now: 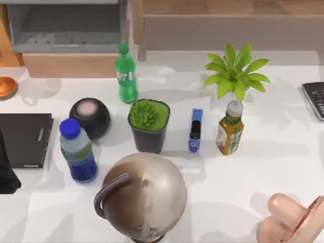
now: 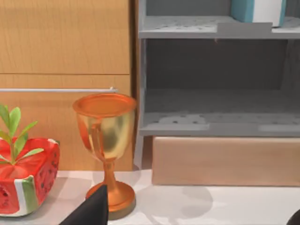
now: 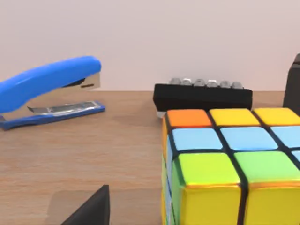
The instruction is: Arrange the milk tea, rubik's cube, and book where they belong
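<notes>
Wood-grain board lies under my right claw (image 3: 91,211), and a pale blank wall closes it off behind. How wide this claw stands I cannot tell. The rubik's cube (image 3: 225,164) sits on the wood right in front of it, very close. Its upper face shows an orange and two yellow squares in the far row, pale blue in the middle row and green in the near row. Past the cube lies a low black block (image 3: 202,97) topped by a row of silver studs. A blue stapler (image 3: 49,89) rests on the same board, off to the side and well apart from the cube.

My left claw (image 2: 89,211) hangs low over the white table (image 1: 283,167) at its left end; I cannot tell its width either. Just beyond it stands a gold goblet (image 2: 107,140) on an orange foot. A watermelon-shaped planter (image 2: 26,180) with a small green sprig is beside the goblet. Behind them rise a wooden cabinet (image 2: 65,42) and a grey shelf unit (image 2: 215,122). The book (image 2: 258,9) stands on the unit's upper shelf.

Out on the table, the milk tea (image 1: 229,129) stands upright toward the right, near another blue stapler (image 1: 195,130). A potted succulent (image 1: 148,124) is just left of that stapler. Farther left are a green bottle (image 1: 126,73), a black round speaker (image 1: 90,117), a blue-capped water bottle (image 1: 77,151) and a thin black book (image 1: 25,139).
</notes>
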Available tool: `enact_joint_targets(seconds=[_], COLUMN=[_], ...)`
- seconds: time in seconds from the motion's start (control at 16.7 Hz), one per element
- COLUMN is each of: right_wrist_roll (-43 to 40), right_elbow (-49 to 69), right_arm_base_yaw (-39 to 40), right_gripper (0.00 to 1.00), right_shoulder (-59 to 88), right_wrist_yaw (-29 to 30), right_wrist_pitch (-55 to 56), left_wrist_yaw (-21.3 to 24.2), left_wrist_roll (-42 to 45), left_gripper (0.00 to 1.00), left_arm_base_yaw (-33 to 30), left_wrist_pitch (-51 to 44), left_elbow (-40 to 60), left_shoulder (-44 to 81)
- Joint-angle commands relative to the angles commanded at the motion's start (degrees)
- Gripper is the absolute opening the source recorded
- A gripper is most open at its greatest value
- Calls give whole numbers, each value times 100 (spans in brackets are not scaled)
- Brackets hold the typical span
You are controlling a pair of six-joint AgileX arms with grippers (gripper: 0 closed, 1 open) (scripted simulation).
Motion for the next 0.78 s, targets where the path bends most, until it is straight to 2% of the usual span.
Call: enact_joint_targets(seconds=[0.18, 0.36, 0.78], right_wrist_roll=[10, 22, 19], right_elbow=[-456, -1428, -5298], right_arm_base_yaw=[76, 213, 654], right_gripper=[100, 100, 100], right_shoulder=[-485, -1491, -5679], right_wrist_yaw=[46, 132, 456], right_wrist_pitch=[-18, -56, -224], left_wrist_yaw=[0, 0, 0], left_wrist_roll=[0, 0, 0], left_gripper=[100, 100, 100], left_arm_base_yaw=[0, 0, 0], left_wrist_pitch=[0, 0, 0], left_elbow=[0, 0, 0], left_shoulder=[0, 0, 0])
